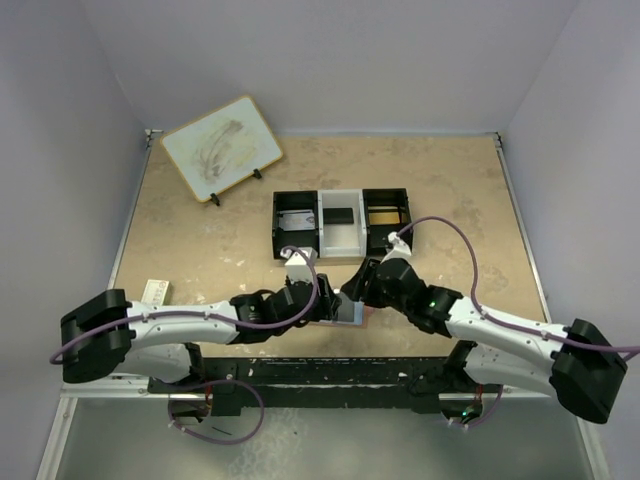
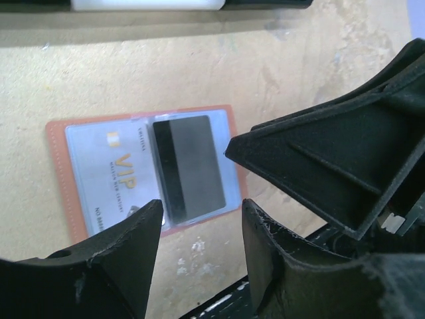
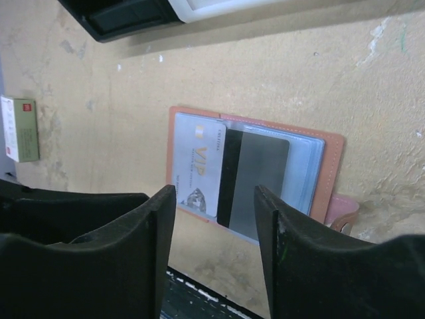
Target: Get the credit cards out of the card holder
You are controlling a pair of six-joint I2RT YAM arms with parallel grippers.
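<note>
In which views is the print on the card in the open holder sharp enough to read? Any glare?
Left wrist view: the VIP card reads clearly, faint sheen only; right wrist view: equally sharp, no glare, the right claw dark in the foreground; top external view: even light, soft shadows, the print not readable.

- Left arm (image 1: 180, 325), right arm (image 1: 510, 338): white link shells between bulky black joint housings.
- Purple cable (image 1: 270, 325) runs along the left arm. A second purple cable (image 1: 472, 275) arcs off the right arm and ends in a white plug (image 1: 400, 240).
- Green indicator light (image 1: 432, 296) on a right-arm joint.
- Left gripper (image 2: 202, 219), right gripper (image 3: 216, 206): matte black moulded fingers (image 3: 299, 266), wedge-shaped, edges scuffed pale.
</note>
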